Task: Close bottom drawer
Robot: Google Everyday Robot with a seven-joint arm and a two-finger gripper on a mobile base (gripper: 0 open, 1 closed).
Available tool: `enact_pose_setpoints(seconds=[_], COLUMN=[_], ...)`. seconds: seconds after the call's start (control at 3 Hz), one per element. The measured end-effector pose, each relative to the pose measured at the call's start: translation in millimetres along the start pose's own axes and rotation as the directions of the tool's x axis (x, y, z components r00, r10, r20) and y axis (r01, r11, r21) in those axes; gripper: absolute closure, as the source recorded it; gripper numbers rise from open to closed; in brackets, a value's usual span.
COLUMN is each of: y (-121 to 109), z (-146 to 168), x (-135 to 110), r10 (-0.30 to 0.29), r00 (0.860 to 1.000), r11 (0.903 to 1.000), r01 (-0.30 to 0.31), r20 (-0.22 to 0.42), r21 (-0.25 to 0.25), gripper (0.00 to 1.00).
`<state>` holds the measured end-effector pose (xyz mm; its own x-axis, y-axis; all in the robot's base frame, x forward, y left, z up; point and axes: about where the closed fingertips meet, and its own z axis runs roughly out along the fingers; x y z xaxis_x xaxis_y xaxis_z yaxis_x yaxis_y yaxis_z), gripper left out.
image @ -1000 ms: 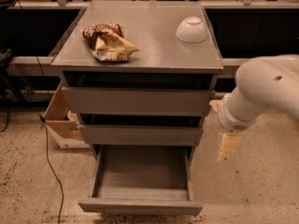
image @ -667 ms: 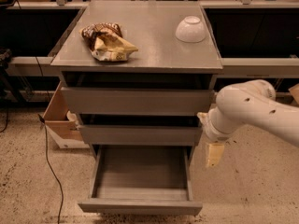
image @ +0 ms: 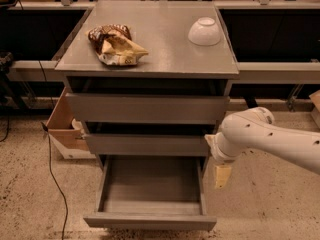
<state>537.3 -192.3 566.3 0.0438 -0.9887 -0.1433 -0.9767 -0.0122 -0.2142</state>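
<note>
Three-drawer cabinet (image: 147,109); bottom drawer (image: 150,221) stands well out, near the floor (image: 265,209). Rigid, probably light; handle-less, push flat front. Gripper (image: 222,175) hangs just beside it, wide open.

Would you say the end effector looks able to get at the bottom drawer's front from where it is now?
Probably yes. The end effector hangs beside the pulled-out bottom drawer, and nothing stands between it and the drawer's front; it would only need to round the corner.
</note>
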Motion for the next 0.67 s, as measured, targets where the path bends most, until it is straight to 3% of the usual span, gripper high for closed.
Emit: enact_pose_setpoints(seconds=[0.67], y=[35.1], z=[100.2], x=[-10.6], r10=[0.050], r00=[0.999], r11=[0.9946], r01=[-0.048], r20=[0.020], r21=[-0.092], gripper=[0.00])
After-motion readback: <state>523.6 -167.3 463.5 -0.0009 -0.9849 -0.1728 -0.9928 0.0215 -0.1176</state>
